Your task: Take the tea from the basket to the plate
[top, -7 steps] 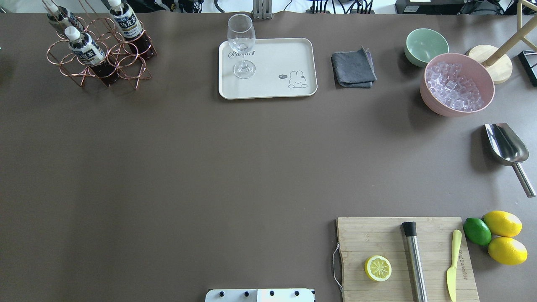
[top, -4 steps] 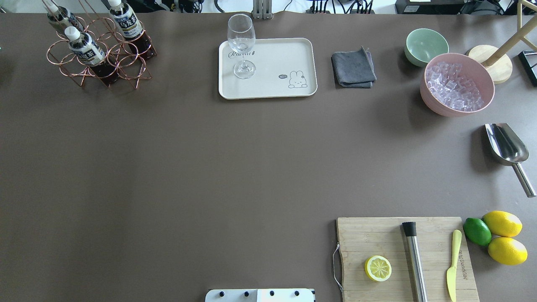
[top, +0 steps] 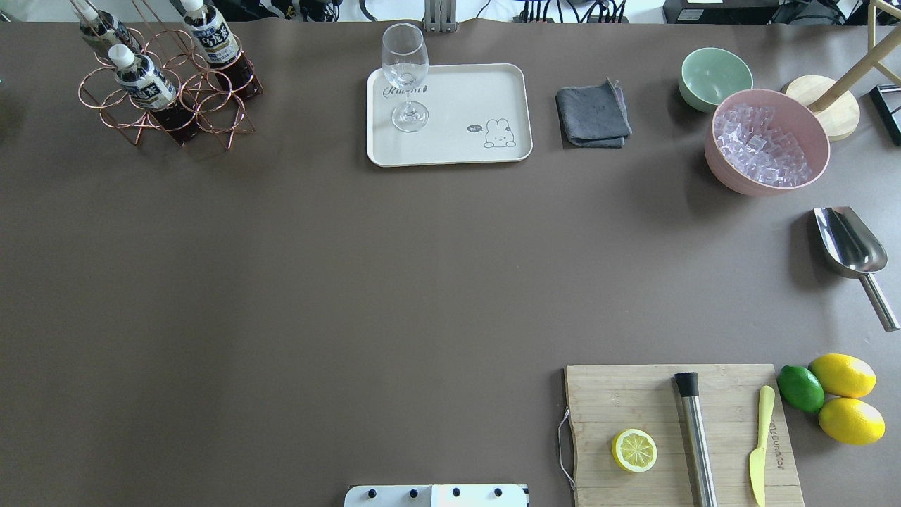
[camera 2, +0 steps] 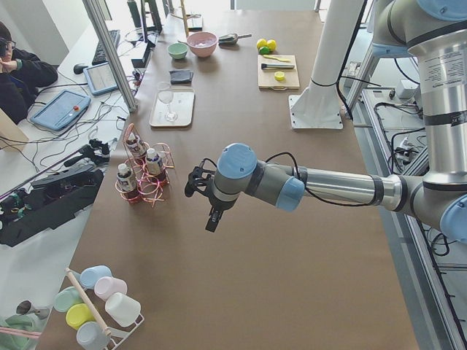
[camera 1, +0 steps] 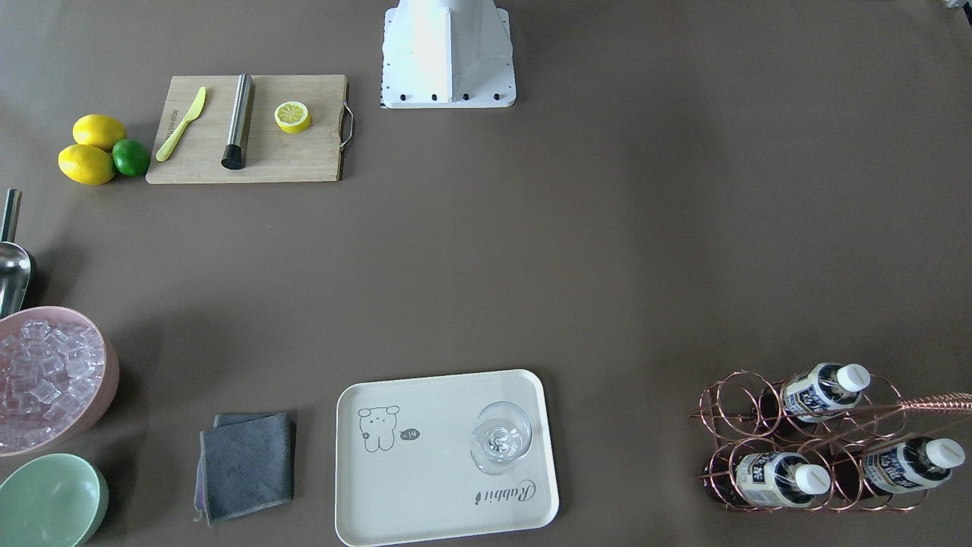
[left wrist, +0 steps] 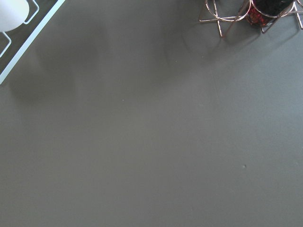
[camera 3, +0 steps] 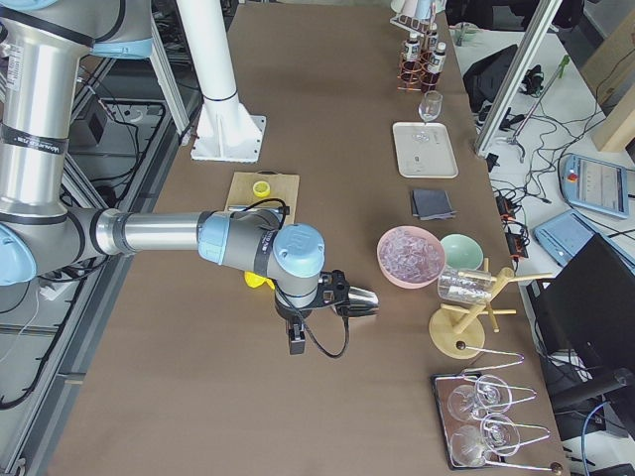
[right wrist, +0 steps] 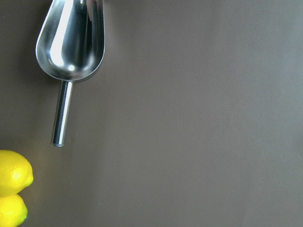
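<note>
Three tea bottles (top: 144, 81) with white caps stand in the rose-gold wire basket (top: 211, 113) at the table's far left; they also show in the front view (camera 1: 774, 479). The cream plate (top: 464, 91) lies to the basket's right with a wine glass (top: 406, 77) on it. My left gripper (camera 2: 193, 183) hovers above the table near the basket (camera 2: 146, 179); it is open. My right gripper (camera 3: 342, 294) hovers by the metal scoop; it is open. The left wrist view shows the basket's feet (left wrist: 218, 19).
A grey cloth (top: 593, 114), a green bowl (top: 714, 76) and a pink bowl of ice (top: 766, 141) lie right of the plate. A metal scoop (top: 852, 246), lemons and a lime (top: 841, 394), and a cutting board (top: 676, 436) with tools occupy the right side.
</note>
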`<state>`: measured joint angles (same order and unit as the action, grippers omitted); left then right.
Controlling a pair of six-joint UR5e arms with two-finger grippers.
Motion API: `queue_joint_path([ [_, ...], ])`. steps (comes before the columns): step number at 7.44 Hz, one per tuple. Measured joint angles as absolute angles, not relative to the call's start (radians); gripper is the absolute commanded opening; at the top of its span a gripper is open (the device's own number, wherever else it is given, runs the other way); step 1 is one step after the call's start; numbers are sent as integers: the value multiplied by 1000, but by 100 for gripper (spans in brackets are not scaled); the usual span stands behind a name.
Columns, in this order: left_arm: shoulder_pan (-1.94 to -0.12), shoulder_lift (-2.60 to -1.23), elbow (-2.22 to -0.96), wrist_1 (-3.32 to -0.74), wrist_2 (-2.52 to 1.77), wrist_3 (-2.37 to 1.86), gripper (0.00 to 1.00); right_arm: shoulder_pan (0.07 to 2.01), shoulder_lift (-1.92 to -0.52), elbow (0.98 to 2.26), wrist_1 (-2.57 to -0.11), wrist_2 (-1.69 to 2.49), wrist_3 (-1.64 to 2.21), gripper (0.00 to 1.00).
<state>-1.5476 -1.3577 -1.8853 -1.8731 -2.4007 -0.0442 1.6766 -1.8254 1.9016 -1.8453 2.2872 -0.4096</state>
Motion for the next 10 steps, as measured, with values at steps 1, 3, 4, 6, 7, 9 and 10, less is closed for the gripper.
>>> queue_joint_path([
  [1,-1545,-1423,-1870,-1869,-2401,-27,98,1677,-1825,1902,-1845,2287,-410,100],
  [3,-1517,-1546,-1835,-1867,-2387,-13,98,1677,-1825,1902,-1845,2287,-411,100],
  [4,-1489,-1603,-1827,-1868,-2343,1,98,1677,-1825,1901,-1845,2287,-411,100],
  [6,-1413,-1718,-1799,-1852,-2264,17,97,1676,-1822,1900,-1845,2287,-411,100],
  [7,-1396,-1777,-1779,-1843,-2251,42,97,1675,-1820,1899,-1845,2287,-411,100],
  [9,-1393,-1924,-1729,-1744,-2243,290,97,1676,-1819,1898,-1845,2287,-412,100],
  [10,-1396,-1995,-1683,-1707,-2221,457,97,1676,-1818,1898,-1845,2287,-412,100],
])
